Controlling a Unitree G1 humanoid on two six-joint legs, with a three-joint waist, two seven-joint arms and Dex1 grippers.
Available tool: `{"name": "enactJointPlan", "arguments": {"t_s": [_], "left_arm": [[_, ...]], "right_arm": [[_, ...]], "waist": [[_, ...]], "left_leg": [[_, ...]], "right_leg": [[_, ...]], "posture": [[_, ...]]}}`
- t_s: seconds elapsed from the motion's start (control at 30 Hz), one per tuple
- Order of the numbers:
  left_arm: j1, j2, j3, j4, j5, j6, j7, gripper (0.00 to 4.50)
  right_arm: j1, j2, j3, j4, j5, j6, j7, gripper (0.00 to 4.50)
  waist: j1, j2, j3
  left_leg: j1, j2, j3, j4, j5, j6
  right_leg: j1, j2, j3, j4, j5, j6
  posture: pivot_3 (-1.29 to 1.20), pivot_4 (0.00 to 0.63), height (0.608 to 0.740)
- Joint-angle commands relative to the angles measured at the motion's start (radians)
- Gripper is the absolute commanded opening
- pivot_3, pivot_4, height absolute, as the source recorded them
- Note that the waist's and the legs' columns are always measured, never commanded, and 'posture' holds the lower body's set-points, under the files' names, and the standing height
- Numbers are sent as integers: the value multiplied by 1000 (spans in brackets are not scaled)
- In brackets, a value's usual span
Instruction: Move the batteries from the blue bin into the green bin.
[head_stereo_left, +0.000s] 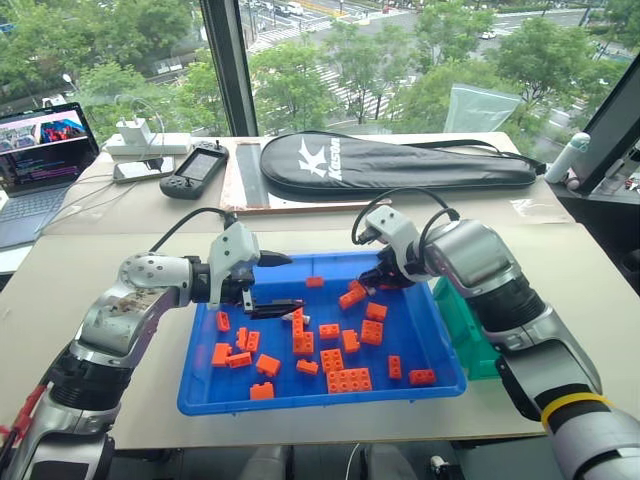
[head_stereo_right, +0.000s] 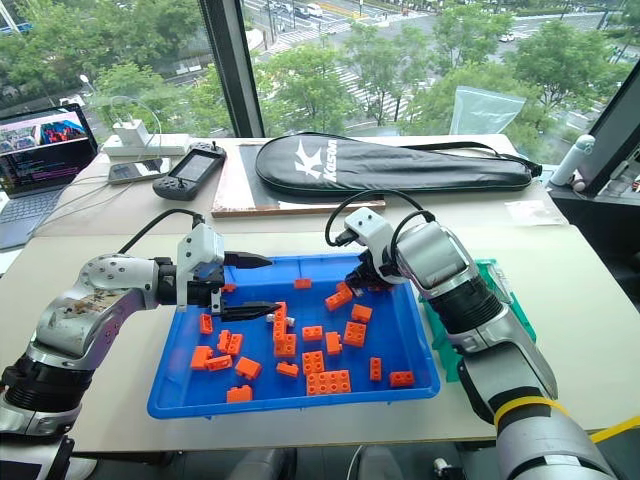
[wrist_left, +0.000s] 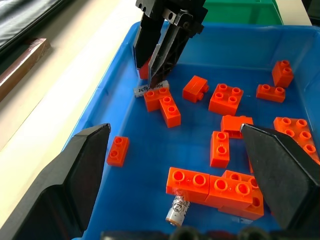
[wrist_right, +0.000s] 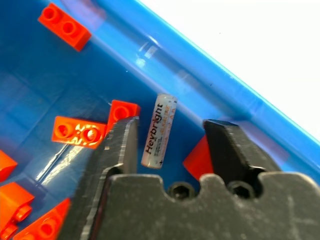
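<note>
The blue bin sits in the middle of the table, scattered with orange bricks. One grey battery marked Heybright lies on the bin floor by the far wall. My right gripper points down over it, its fingers standing either side with a gap left beside the battery. A second battery pokes out from under a brick near my left gripper, which hovers wide open and empty over the bin's left part. The green bin stands against the blue bin's right side, partly hidden by my right arm.
Behind the bins lie a black racket bag, a wooden board and a handheld game console. A laptop and a power strip sit at the far left, and a bottle at the far right.
</note>
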Motion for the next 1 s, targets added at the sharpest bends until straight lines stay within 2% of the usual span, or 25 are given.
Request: {"name": "enactJointPlan", "arguments": {"t_s": [0.03, 0.1, 0.37, 0.6, 0.7, 0.97, 1.0], "left_arm": [[-18, 8, 18, -15, 1, -20, -1, 4500], [-17, 6, 18, -19, 1, -17, 2, 4500], [-24, 2, 16, -18, 0, -15, 5, 4500], [-29, -3, 10, -19, 0, -11, 10, 4500], [-31, -4, 10, -18, 0, -11, 10, 4500], [-37, -6, 7, -14, 2, -11, 8, 4500], [-38, -6, 7, -13, 3, -11, 9, 4500]], "right_arm": [[5, 2, -16, -8, 3, -27, -16, 628], [14, 1, -6, -15, 7, -26, -18, 36], [19, -2, 2, -22, 9, -17, -21, 13], [-5, -64, 55, -73, 8, -64, 38, 13], [-13, -62, 52, -91, 6, -64, 31, 747], [-5, -39, 39, -95, 29, -28, 25, 3467], [-1, -38, 38, -94, 32, -24, 23, 3467]], "waist": [[1, 0, 0], [1, 0, 0], [1, 0, 0], [1, 0, 0], [0, 0, 0], [0, 0, 0], [0, 0, 0]], "left_leg": [[0, 0, 0, 0, 0, 0], [0, 0, 0, 0, 0, 0], [0, 0, 0, 0, 0, 0], [0, 0, 0, 0, 0, 0], [0, 0, 0, 0, 0, 0], [0, 0, 0, 0, 0, 0], [0, 0, 0, 0, 0, 0]], "right_leg": [[0, 0, 0, 0, 0, 0], [0, 0, 0, 0, 0, 0], [0, 0, 0, 0, 0, 0], [0, 0, 0, 0, 0, 0], [0, 0, 0, 0, 0, 0], [0, 0, 0, 0, 0, 0], [0, 0, 0, 0, 0, 0]], "posture": [[0, 150, 740], [0, 150, 740], [0, 150, 740], [0, 150, 740], [0, 150, 740], [0, 150, 740], [0, 150, 740]]}}
